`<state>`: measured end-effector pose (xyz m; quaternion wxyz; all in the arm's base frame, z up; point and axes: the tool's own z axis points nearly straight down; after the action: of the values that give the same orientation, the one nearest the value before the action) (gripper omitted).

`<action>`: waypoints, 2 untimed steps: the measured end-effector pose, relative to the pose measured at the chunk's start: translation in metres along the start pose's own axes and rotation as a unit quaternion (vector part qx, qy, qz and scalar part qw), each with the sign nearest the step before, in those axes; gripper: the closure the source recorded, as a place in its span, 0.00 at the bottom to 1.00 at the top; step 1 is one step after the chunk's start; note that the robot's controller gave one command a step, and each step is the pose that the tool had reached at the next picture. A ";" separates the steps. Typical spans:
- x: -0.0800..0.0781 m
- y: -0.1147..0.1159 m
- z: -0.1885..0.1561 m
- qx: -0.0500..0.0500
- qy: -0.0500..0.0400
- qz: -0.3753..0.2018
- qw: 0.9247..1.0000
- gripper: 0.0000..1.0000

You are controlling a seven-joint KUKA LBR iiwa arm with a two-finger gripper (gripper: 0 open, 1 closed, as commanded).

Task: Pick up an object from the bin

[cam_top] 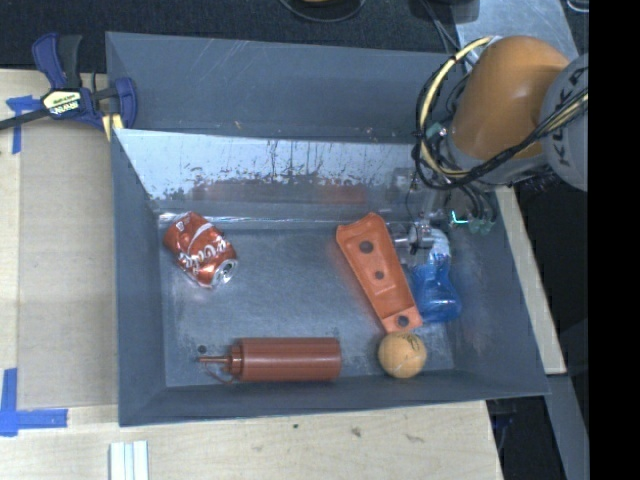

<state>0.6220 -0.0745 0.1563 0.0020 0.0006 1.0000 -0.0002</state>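
The hand [424, 236] hangs over the upper end of a blue plastic bottle [437, 290]. An orange flat holed piece [375, 271] lies just beside the hand. A tan ball [402, 355] sits near it. A brown squeeze bottle [285, 359] and a crushed red can [201, 250] lie well apart from it.

Big rounded glossy orange cover [510, 93] on wrist; black & yellow cables [432, 118] loop round it; grey arm seg [572, 128] behind; gripper [424, 236] small, silver metal

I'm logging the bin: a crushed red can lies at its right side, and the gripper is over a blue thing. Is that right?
No: the camera view shows the crushed red can at the left side. The gripper is over the blue thing.
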 end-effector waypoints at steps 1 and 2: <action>0.000 0.000 0.000 0.000 0.000 0.000 1.000 0.00; -0.005 -0.005 0.085 -0.001 0.005 0.067 0.998 0.00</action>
<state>0.6271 -0.0793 0.0712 -0.0029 0.0681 0.9977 0.0008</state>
